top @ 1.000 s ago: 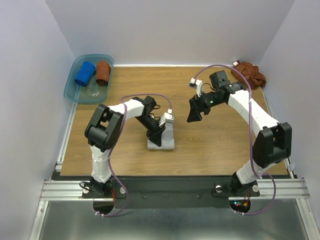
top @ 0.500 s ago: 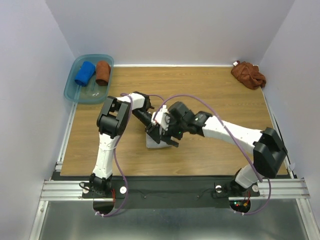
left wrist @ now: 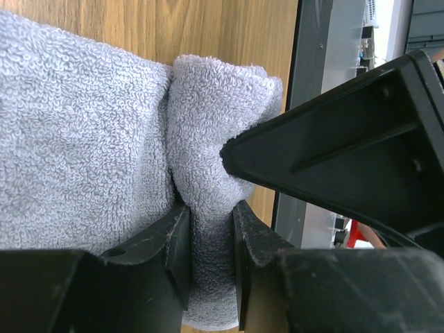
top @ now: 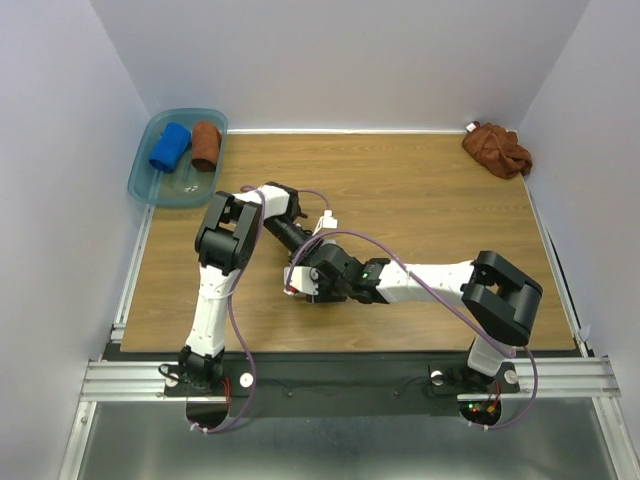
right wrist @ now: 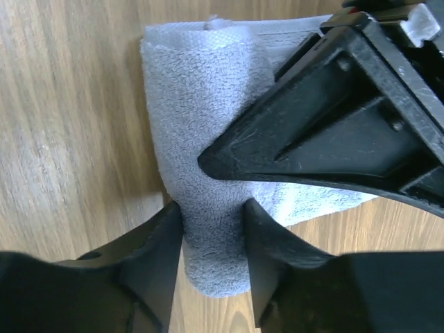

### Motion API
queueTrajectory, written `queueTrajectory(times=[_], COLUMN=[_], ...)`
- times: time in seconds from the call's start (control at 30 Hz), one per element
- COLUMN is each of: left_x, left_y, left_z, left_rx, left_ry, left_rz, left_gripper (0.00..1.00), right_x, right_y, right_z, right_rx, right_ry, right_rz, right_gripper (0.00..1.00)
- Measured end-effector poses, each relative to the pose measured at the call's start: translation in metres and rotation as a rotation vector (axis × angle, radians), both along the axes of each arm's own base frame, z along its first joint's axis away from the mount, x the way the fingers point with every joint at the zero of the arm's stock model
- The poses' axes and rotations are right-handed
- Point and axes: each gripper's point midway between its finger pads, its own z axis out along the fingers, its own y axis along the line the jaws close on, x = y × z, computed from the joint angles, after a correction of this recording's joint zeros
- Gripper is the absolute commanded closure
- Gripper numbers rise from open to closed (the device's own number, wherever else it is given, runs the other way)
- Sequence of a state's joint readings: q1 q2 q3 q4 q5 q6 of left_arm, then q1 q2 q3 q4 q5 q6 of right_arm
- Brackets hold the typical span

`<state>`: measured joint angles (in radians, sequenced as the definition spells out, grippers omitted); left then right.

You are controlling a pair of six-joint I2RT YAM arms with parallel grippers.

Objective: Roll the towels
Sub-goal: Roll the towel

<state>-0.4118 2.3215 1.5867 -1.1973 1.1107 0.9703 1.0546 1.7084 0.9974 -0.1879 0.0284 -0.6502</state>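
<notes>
Grey terry cloth sits mid-table: the grey towel (top: 300, 283) lies on the wooden table (top: 420, 200), partly rolled, with both arms meeting over it. The left gripper (left wrist: 208, 236) is clamped on the rolled end, its fingers pressed into the cloth. The right gripper (right wrist: 211, 222) straddles the other end of the roll; its fingers seem to touch the fabric, though how firmly is unclear. The brown towel (top: 497, 148) lies crumpled in the far right corner.
</notes>
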Motion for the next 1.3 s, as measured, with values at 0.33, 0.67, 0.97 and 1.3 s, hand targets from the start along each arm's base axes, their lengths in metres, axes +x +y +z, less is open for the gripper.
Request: queueTrajectory(times=[0.33, 0.67, 0.97, 1.3], left_x=[0.001, 0.028, 0.069, 0.095], left_y=[0.006, 0.029, 0.091, 0.149], left_z=[0.000, 0.019, 0.026, 0.070], left_rx=[-0.010, -0.039, 0.001, 0.071], left_ry=[-0.067, -0.342, -0.499, -0.862], left_rz=[-0.033, -0.041, 0.165, 0.390], left_gripper=[0.53, 0.24, 0.19, 0.14], right_x=[0.005, 0.009, -0.005, -0.020], right_y=[0.004, 0.001, 0.000, 0.013], right_z=[0.000, 0.007, 0.006, 0.005], right_rx=[0.043, 0.141, 0.153, 0.123], right_ry=[0.004, 0.307, 0.587, 0.909], right_rz=[0.005, -0.007, -0.021, -0.049], right_gripper=[0.99, 1.00, 1.00, 1.00])
